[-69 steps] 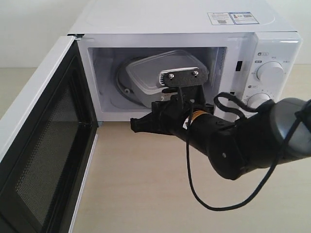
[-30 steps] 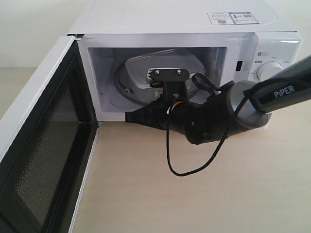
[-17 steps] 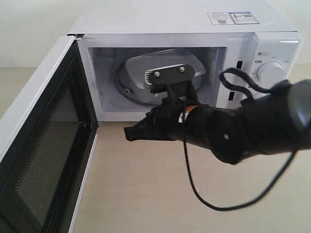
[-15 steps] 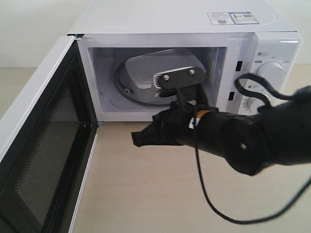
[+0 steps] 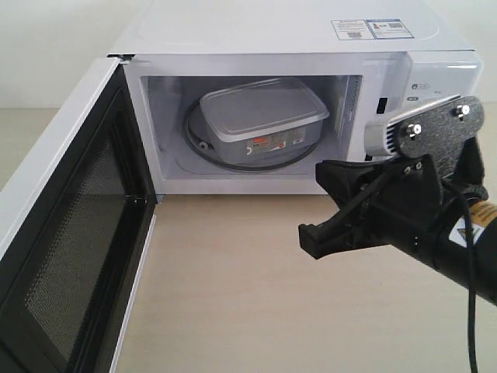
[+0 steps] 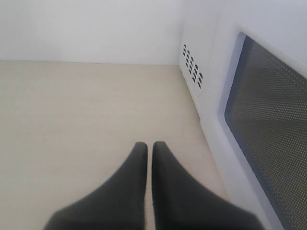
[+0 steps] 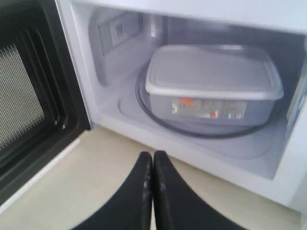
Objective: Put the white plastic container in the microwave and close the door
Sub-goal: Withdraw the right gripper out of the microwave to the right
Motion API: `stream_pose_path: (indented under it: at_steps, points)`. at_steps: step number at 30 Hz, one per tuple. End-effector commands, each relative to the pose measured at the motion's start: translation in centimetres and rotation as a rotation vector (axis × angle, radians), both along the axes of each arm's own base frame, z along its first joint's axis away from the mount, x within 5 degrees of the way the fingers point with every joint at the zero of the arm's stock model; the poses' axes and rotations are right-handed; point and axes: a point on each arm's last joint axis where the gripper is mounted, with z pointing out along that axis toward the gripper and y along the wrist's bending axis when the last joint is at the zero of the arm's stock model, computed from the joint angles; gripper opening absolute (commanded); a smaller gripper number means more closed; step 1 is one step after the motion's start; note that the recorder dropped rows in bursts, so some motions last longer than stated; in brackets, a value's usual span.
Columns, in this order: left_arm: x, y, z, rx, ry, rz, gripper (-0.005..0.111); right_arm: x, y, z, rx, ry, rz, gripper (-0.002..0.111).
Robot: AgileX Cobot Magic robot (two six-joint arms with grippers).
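Door [image 5: 70,225]: We find it swung wide open at the left, nearest the exterior camera. Its black mesh inner face looks across the bench in front of the cavity.
Left hand [image 6: 146,146]: We see it in its own wrist view only. Its two dark fingers lie pressed together with just a hairline slit between them, and they hold nothing. It sits over bare bench, just beside the door's outer face and the dark window [image 6: 268,120].
Right hand [image 7: 152,160]: We find its fingers pressed together and empty. It is outside the cavity, over the bench in front of the right part of the opening, well apart from the container. In the exterior view its tips point toward the left.
Cable [image 5: 469,311]: We note a black cable hanging along the right arm.
Bench [image 5: 233,295]: We see a pale, wood-toned surface that carries the microwave.
Microwave [image 5: 272,31]: We see a white body standing on the bench with its cavity exposed. The right arm's grey plate [image 5: 435,128] hides much of the control panel.
Turntable [image 5: 194,144]: We find a round glass plate on the cavity floor, under the container.
Container [image 5: 260,113]: We locate it inside the cavity, resting level on the turntable with its lid on. A labelled side wall faces the opening at a slight angle.
Stickers [image 5: 371,29]: We see these on the microwave's top, toward the right.
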Motion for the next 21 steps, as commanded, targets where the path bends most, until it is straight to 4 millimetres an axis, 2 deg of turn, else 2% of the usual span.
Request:
stream_pose_path:
  at_steps: [1, 7, 10, 16, 18, 21]
  points:
    - [0.0, 0.0, -0.1, 0.002, 0.0, 0.003, 0.004, -0.3, -0.3, 0.4, 0.004, -0.025, 0.004, 0.0]
    - [0.0, 0.0, 0.0, 0.001, -0.011, 0.004, 0.004, -0.4, -0.3, 0.4, -0.007, -0.022, 0.008, 0.0]
    - [0.1, 0.1, 0.7, 0.028, -0.095, 0.009, 0.004, -0.4, -0.3, 0.4, -0.007, -0.022, 0.008, 0.0]
    - [-0.2, 0.5, 4.7, 0.034, -0.533, 0.059, 0.004, -0.3, -0.3, 0.4, -0.011, -0.034, 0.008, 0.0]
    - [-0.4, 0.6, 5.3, 0.021, -0.588, 0.066, 0.004, -0.3, -0.3, 0.5, -0.008, -0.04, 0.007, 0.0]
    - [-0.8, 0.5, 7.2, 0.019, -0.596, 0.06, 0.004, -0.3, -0.3, 0.6, -0.006, -0.054, 0.004, 0.0]
